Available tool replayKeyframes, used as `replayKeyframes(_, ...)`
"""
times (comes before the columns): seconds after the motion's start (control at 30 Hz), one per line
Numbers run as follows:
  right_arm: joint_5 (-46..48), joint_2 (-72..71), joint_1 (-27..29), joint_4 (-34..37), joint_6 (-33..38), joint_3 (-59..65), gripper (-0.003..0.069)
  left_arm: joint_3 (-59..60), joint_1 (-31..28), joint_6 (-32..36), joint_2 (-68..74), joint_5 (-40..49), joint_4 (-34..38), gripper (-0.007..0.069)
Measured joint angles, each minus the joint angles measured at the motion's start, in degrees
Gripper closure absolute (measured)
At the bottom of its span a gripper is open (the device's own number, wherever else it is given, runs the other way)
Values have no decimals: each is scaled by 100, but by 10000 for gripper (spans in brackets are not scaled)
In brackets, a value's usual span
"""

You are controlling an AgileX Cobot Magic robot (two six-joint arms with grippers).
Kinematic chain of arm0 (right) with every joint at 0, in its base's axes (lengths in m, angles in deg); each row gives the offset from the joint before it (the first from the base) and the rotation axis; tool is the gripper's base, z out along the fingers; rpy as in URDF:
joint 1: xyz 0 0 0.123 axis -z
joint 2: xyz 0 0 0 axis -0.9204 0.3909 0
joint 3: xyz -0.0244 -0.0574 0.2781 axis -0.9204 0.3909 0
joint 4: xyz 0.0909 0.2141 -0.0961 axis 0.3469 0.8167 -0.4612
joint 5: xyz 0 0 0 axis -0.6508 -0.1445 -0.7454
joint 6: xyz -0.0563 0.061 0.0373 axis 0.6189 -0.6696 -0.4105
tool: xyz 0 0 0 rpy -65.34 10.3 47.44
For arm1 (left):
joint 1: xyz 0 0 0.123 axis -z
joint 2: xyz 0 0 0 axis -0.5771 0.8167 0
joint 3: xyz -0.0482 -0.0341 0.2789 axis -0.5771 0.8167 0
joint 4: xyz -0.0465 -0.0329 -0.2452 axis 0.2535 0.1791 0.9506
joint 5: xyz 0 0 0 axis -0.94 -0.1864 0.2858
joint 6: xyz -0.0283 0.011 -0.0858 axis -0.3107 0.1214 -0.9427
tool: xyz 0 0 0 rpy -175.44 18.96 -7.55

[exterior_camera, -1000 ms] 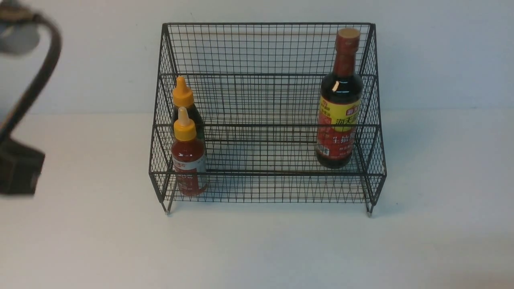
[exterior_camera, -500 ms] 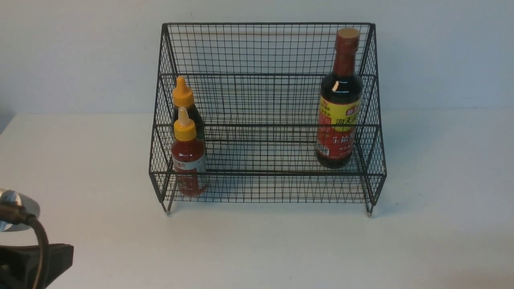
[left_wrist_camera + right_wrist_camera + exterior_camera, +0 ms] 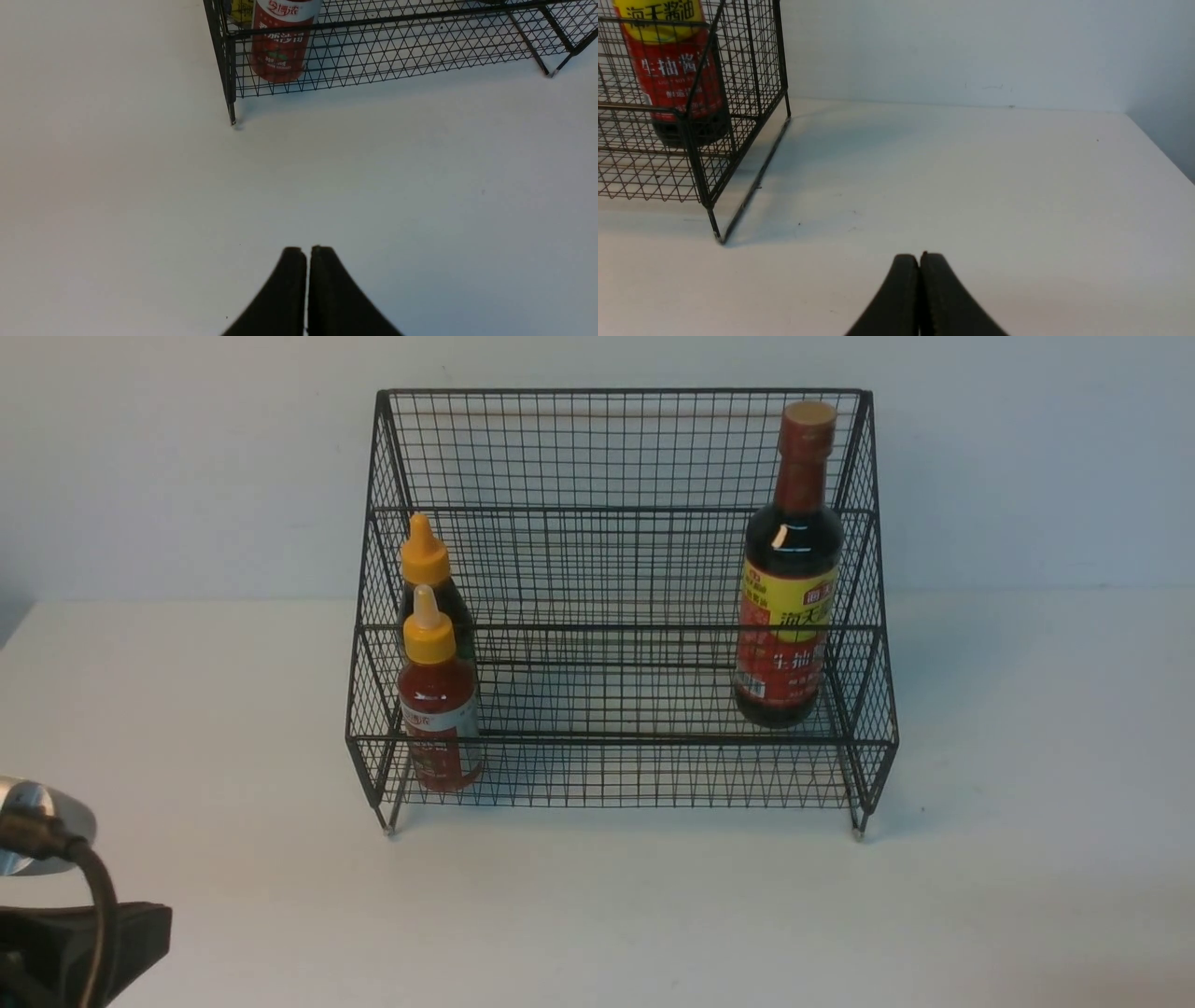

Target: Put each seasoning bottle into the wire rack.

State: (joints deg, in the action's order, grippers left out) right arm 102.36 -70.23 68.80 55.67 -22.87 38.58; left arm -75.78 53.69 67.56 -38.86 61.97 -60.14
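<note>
The left fingers (image 3: 293,280) are pressed together on nothing, hovering over bare bench (image 3: 140,186). The right fingers (image 3: 908,289) are likewise closed and empty. Ahead of the left fingers, well apart, stands the wire rack (image 3: 616,627), with the red squeeze bottle (image 3: 437,705) on its lower tier and the dark squeeze bottle (image 3: 431,581) just behind it. The tall soy bottle (image 3: 789,579) stands near the rack's far end, ahead of the right fingers.

The squeeze bottles look light and soft-walled, best held low on the body. The soy bottle seems heavier, rigid and slick, so grip its label band.

Since a second ago, the left arm has dropped low; the bottles have not moved.
</note>
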Motion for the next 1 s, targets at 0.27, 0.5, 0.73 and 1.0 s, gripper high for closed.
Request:
replayKeyframes(0.27,0,0,0,0,0,0,673,0,0,0,0,-552,-240,629)
replayKeyframes(0.5,0,0,0,0,0,0,673,44,0,0,0,-771,-509,629)
replayKeyframes(0.73,0,0,0,0,-5,0,673,771,-25,14,-595,-1121,-1031,629)
replayKeyframes(1.0,0,0,0,0,-5,0,673,2193,-1054,56,-2132,-2425,-983,629)
